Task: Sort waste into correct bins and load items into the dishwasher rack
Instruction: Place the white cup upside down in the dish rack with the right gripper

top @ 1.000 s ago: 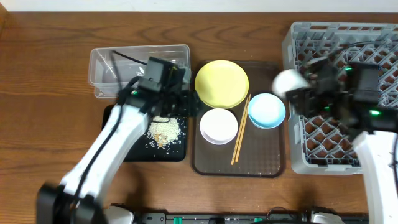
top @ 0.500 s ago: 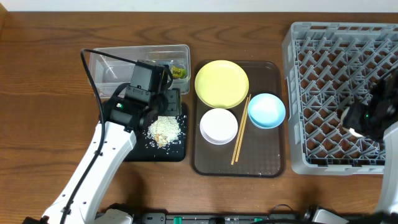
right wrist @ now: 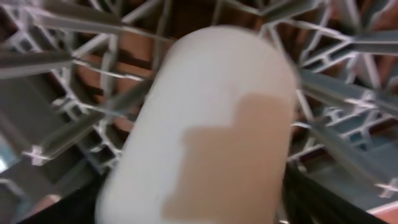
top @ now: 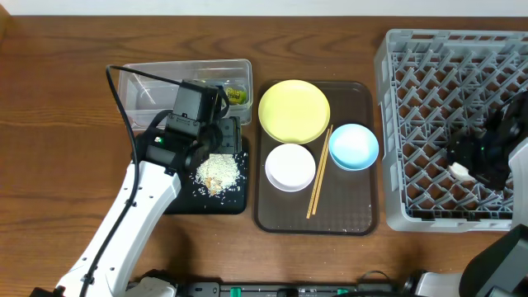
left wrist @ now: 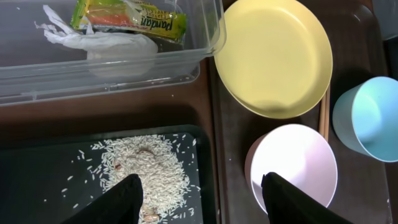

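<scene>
My right gripper [top: 472,163] is down in the grey dishwasher rack [top: 412,124], shut on the small white cup [right wrist: 199,124], which fills the right wrist view. My left gripper [left wrist: 202,199] is open and empty above the black tray [top: 169,202] with the rice heap [top: 218,172], next to the white bowl [top: 289,166]. The snack wrapper [left wrist: 130,15] and white scraps [left wrist: 112,45] lie in the clear tub [top: 140,91]. The yellow plate [top: 294,110], light blue bowl [top: 353,146] and chopsticks [top: 318,172] sit on the brown tray.
The dark brown serving tray [top: 355,210] lies between the bins and the rack. A black cable [top: 115,95] loops over the clear tub. Bare wooden table [top: 49,165] lies to the left.
My right gripper carried the cup from above the rack's left edge down into the rack's right side. My left arm drew back from the tub to above the black tray, then held still.
</scene>
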### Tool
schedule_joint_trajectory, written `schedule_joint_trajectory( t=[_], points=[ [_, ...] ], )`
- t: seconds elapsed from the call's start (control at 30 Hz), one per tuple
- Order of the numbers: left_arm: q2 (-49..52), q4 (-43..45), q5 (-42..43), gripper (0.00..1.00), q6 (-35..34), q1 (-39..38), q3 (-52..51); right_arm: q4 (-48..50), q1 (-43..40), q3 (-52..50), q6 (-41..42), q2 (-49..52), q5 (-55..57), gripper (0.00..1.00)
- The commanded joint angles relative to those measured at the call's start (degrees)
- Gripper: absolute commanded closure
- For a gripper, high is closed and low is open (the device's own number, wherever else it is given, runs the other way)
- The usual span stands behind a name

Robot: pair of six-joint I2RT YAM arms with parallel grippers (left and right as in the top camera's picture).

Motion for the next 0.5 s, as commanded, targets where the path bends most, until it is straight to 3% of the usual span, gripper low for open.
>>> schedule_joint_trajectory(
  t=[0.0,0.37,0.43,0.47],
  points=[
    [0.17,-0.2,-0.92,0.35,-0.33,0.17,1.01,0.04,-0.48,0.79,0.35,-1.01,-3.23,0.16],
    [0.17,-0.87,-0.94,0.35,-0.33,0.17,0.98,0.44,-0.09,4.98,0.31,-6.58,-3.13,0.2],
    [0.17,-0.87,-0.94,0.35,-0.33,0.17,0.98,0.48,0.0,4.98,0.33,-6.86,-3.41,0.27],
    [0.17,-0.87,-0.94,0.35,-0.33,0.17,0.98,0.0,0.09,4.98,0.31,-6.86,-4.46,0.37]
  ],
)
